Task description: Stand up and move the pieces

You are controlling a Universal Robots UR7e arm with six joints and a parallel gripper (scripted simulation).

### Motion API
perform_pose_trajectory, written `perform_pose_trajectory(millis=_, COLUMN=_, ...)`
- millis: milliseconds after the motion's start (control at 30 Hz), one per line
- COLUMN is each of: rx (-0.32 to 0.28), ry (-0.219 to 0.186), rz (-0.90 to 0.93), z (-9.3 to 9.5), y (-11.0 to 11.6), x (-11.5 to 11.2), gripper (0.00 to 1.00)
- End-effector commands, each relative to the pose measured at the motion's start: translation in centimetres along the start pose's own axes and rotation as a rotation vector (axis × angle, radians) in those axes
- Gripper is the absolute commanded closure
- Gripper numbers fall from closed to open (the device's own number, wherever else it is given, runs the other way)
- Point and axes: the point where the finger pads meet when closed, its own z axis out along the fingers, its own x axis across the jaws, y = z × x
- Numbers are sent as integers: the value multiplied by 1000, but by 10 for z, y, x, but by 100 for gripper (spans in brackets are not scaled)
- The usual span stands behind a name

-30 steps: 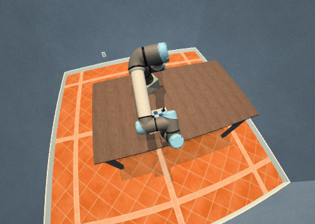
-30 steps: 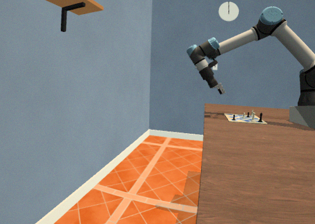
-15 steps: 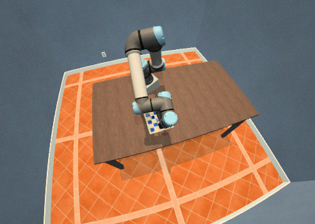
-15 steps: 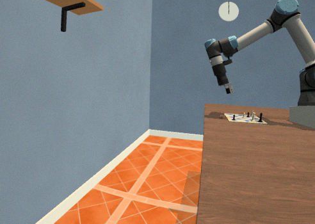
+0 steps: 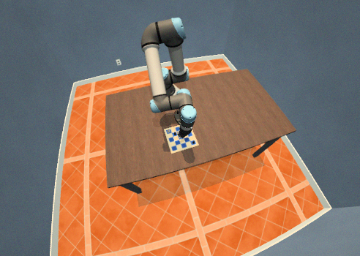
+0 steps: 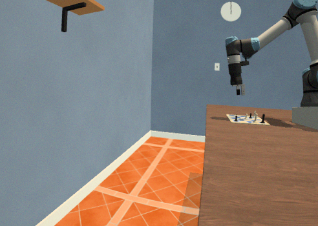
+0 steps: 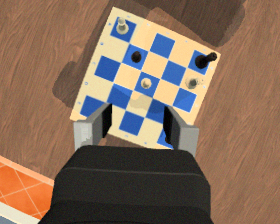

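Note:
The chessboard lies on the table; its edge letters are too small to read. A cream pawn stands upright on the centre square, C3. The corners hold a white piece at top left in the wrist view, a tall black piece at top right, and a black piece at bottom right, mostly hidden by a finger. I cannot tell which corner is A5. My gripper is open and empty, high above the board.
A small black piece stands diagonally beside the centre pawn. A taller white piece stands close to the tall black one. The brown table surrounds the board. The arm hides part of the board in the top view.

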Motion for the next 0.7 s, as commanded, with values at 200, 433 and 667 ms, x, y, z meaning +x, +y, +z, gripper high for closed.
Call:
perform_pose_trajectory(millis=200, rx=-93, ry=-46, rz=-50, z=6, y=-27, x=13, gripper=0)
perform_pose_trajectory(millis=433, rx=-118, ry=-60, rz=-64, z=8, y=-35, x=17, gripper=0)
perform_pose_trajectory(millis=667, rx=-135, ry=-71, rz=-74, z=10, y=-41, x=20, gripper=0)
